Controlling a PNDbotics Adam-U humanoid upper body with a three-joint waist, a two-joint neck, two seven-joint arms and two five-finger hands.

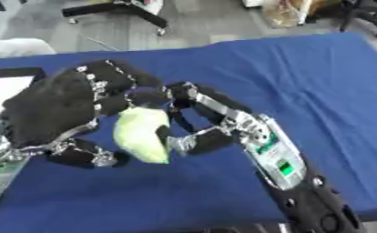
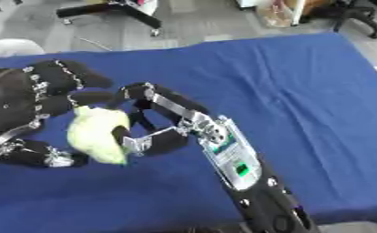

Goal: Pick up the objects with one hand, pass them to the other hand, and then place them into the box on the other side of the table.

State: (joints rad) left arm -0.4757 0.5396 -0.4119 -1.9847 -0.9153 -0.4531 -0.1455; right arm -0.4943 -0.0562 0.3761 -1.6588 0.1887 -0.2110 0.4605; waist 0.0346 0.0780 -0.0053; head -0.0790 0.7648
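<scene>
Handover position, as far as I can read it: both robot hands meet over the near left part of the blue worktop (image 1: 319, 91), with a pale yellow-green object (image 1: 144, 132) between them. I can't name the object more closely; it is rounded, elongated and tilted, with its lower end towards me. My left robot hand (image 1: 60, 111) comes in from the left, and its fingers are curled round the object from above and below, so it is holding it. My right robot hand (image 1: 193, 116) reaches in from the near right, its black forearm running down to the lower edge. Its fingers (image 2: 148, 98) are bent towards the object's right side and look to be touching it, though I cannot tell whether they grip it. The object is off the worktop surface, carried in the hands. A white, dark-edged box (image 1: 4, 86) shows at the left edge, behind the left robot hand.
</scene>
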